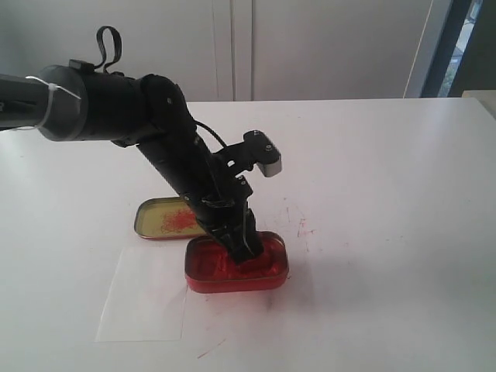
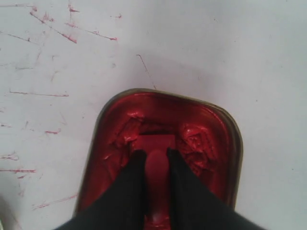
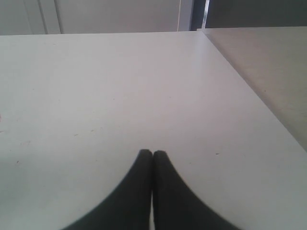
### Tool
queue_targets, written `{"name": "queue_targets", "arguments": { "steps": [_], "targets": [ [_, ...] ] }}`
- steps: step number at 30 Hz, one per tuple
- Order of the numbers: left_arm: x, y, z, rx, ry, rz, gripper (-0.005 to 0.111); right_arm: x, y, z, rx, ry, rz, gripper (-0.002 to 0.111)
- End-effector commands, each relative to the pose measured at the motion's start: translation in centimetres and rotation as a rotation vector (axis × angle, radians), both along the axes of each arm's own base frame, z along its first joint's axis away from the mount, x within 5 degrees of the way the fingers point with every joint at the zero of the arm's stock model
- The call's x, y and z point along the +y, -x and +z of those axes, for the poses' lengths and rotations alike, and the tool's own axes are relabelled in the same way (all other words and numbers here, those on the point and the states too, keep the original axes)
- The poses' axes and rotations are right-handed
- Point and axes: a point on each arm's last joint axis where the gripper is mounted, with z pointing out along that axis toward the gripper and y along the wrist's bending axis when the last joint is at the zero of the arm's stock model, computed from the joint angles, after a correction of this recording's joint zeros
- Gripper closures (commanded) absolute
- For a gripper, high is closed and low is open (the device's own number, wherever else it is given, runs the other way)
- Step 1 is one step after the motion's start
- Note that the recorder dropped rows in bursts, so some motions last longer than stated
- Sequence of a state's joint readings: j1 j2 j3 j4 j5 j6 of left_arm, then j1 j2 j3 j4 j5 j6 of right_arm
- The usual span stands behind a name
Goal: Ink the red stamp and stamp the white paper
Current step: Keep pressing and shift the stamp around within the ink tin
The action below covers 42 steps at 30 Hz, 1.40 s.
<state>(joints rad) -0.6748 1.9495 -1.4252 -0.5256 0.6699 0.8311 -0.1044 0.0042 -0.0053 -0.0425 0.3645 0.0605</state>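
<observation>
My left gripper [image 2: 153, 154] is shut on the knob handle of the red stamp [image 2: 157, 158], whose block base is pressed down into the red paste of the ink tin [image 2: 211, 129]. In the exterior view the left gripper [image 1: 245, 257] reaches down into that tin [image 1: 267, 276], and the stamp is mostly hidden by its fingers. The white paper [image 1: 143, 296] lies flat just left of the tin, near the table's front. My right gripper [image 3: 153, 153] is shut on nothing and hovers over bare white tabletop; it does not show in the exterior view.
A gold-coloured tin lid [image 1: 161, 219] with red smears lies behind the ink tin. Red scribbles [image 1: 304, 227] mark the tabletop to the tin's right. The table's right edge [image 3: 249, 84] runs near my right gripper.
</observation>
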Motion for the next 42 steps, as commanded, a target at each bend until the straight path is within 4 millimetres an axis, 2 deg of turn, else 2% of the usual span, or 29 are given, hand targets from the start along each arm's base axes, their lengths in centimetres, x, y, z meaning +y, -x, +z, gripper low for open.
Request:
{"name": "queue_targets", "arguments": {
  "steps": [1,5,12,15,18,22,28,31,33,37,42],
  "targets": [
    [-0.1,0.2,-0.4,0.056,-0.023,0.017,0.107,0.0,0.0,0.0,-0.013,0.003,0.004,0.108],
    [-0.3,-0.2,0.9,0.048,0.0,0.049,0.107,0.0,0.0,0.0,-0.013,0.003,0.004,0.108],
    [0.1,-0.7,0.7,0.099,-0.003,0.119,0.107,0.0,0.0,0.0,-0.013,0.003,0.004,0.108],
    [-0.2,-0.7,1.5,0.017,0.018,0.088,0.107,0.0,0.0,0.0,-0.013,0.003,0.004,0.108],
    [-1.2,0.0,1.3,-0.088,-0.028,0.019,0.107,0.0,0.0,0.0,-0.013,0.003,0.004,0.108],
    [-2.3,0.9,1.1,-0.151,-0.095,0.043,0.107,0.0,0.0,0.0,-0.013,0.003,0.004,0.108],
    [-2.7,1.6,1.0,-0.154,-0.126,0.031,0.107,0.0,0.0,0.0,-0.013,0.003,0.004,0.108],
    [-3.0,1.3,-0.7,-0.123,-0.147,0.032,0.107,0.0,0.0,0.0,-0.013,0.003,0.004,0.108],
    [-2.9,1.5,-1.1,-0.097,-0.173,0.02,0.107,0.0,0.0,0.0,-0.013,0.003,0.004,0.108],
    [-2.7,1.8,1.8,-0.158,-0.101,0.038,0.107,0.0,0.0,0.0,-0.013,0.003,0.004,0.108],
    [-2.5,1.9,0.9,-0.12,-0.152,0.016,0.107,0.0,0.0,0.0,-0.013,0.003,0.004,0.108]
  ]
}}
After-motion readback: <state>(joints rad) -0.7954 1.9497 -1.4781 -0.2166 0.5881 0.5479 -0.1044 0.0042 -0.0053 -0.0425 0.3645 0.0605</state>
